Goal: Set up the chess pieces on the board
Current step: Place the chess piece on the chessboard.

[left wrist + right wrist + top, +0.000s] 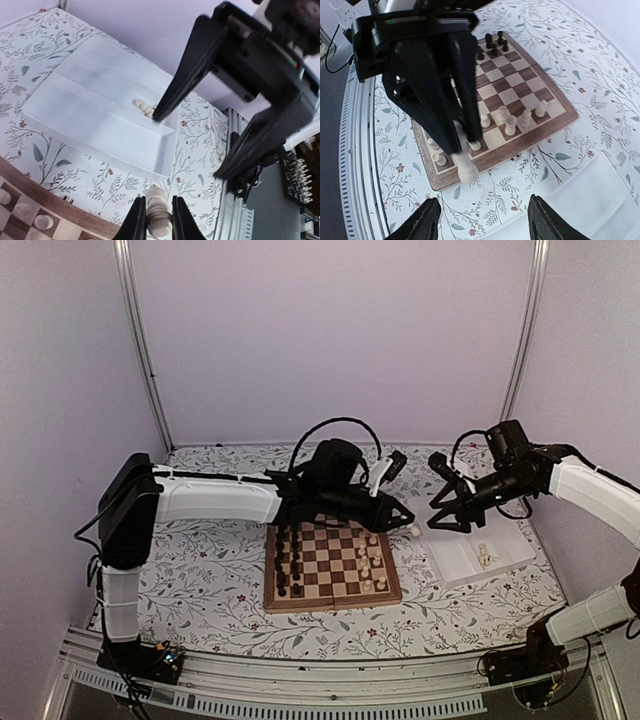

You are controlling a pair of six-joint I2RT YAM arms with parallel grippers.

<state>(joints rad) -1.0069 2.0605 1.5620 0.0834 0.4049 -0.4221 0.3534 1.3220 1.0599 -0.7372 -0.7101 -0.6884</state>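
Chess pieces [372, 562]: the pale ones stand along the right side of the board. A few more lie in the tray, and one is in the left gripper.
Board [330, 604]: lies flat on the floral cloth [200, 580] in front of both arms, with the dark pieces [288, 558] lined along its left side.
Tray [455, 562]: white, shallow and ridged, on the cloth just to the right of the board.
Tray contents: a small cluster of pale pieces [143, 106] lies on its side against one ridge, towards the tray's near end.
Left gripper [159, 222]: its fingers are pressed tight on a single pale piece [159, 212], which hangs over the cloth just past the board's right rim, between board and tray.
Right gripper [485, 220]: its fingers are spread wide with nothing between them. It hovers above the tray's board-side end, with its fingertips well clear of the cluster.
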